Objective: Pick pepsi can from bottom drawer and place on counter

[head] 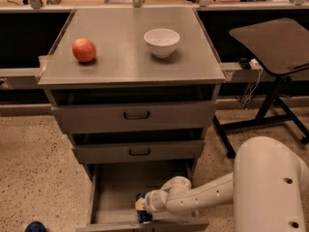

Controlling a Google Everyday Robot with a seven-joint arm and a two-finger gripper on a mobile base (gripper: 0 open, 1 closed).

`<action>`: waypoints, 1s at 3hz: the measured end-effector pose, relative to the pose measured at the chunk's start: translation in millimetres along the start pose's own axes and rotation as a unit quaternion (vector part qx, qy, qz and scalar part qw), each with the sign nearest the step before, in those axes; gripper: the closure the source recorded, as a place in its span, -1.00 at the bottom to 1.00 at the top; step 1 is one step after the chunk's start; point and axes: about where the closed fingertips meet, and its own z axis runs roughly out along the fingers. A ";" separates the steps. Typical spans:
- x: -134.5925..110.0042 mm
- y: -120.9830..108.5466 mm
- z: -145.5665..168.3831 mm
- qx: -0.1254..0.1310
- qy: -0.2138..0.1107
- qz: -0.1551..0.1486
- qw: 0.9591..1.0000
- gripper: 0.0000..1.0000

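The bottom drawer (113,187) is pulled open at the foot of the cabinet, showing its plain grey floor. The pepsi can (144,216), dark blue, is held up off the floor of the drawer, near the drawer's front edge. My gripper (141,208) reaches in from the right on a white arm, low inside the drawer, and is shut on the can. The counter (125,57) is the flat grey top of the cabinet, high above the gripper.
A red apple (84,50) and a white bowl (161,41) sit on the counter. The two upper drawers (136,115) with black handles are shut. A dark side table (277,40) on a wheeled stand is to the right. A blue object (35,226) lies on the floor at lower left.
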 end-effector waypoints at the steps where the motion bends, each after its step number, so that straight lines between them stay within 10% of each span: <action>1: -8.6 8.8 -59.1 0.034 0.040 -0.055 0.997 1.00; 3: -37.5 62.8 -268.0 0.036 0.156 -0.179 0.971 1.00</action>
